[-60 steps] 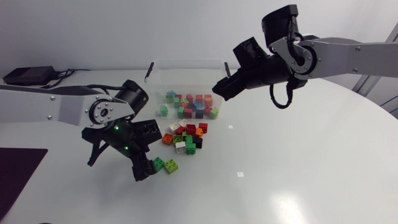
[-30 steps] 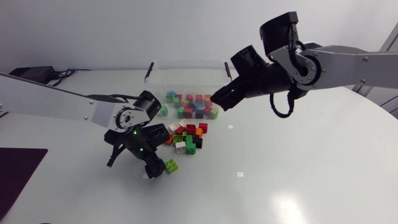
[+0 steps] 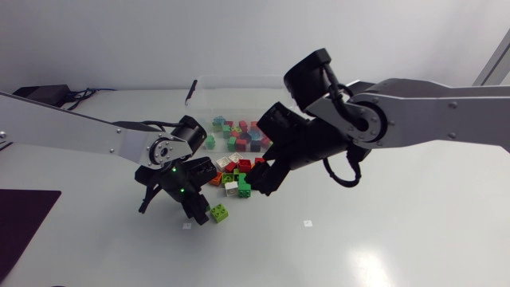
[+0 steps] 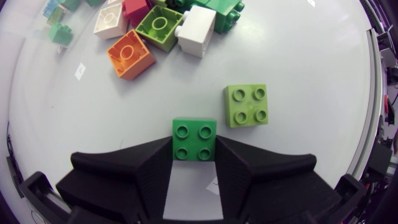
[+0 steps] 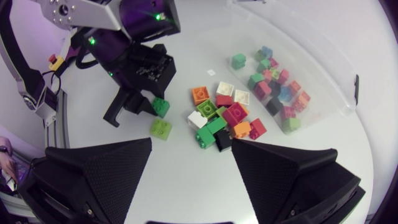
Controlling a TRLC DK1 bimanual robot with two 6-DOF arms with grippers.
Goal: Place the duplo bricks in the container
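Note:
My left gripper (image 4: pixel 194 163) is shut on a dark green duplo brick (image 4: pixel 194 138), one finger against each side, low at the table. In the right wrist view that brick (image 5: pixel 161 106) shows under the left gripper (image 5: pixel 144 99). A lime brick (image 4: pixel 246 105) (image 3: pixel 219 212) lies just beside it. A pile of loose bricks (image 3: pixel 237 177) in red, orange, white and green lies ahead. The clear container (image 3: pixel 275 86) stands behind with several bricks inside. My right gripper (image 3: pixel 259 182) hangs open over the pile's right side, its fingers (image 5: pixel 93 180) wide apart and empty.
A dark mat (image 3: pixel 24 223) lies at the front left edge. A black box (image 3: pixel 36 97) with cables sits at the back left. Small white markers (image 3: pixel 307 223) dot the bare tabletop to the front right.
My left gripper slid right onto the dark green brick and shut on it. The right arm swung down and left from above the container to over the pile.

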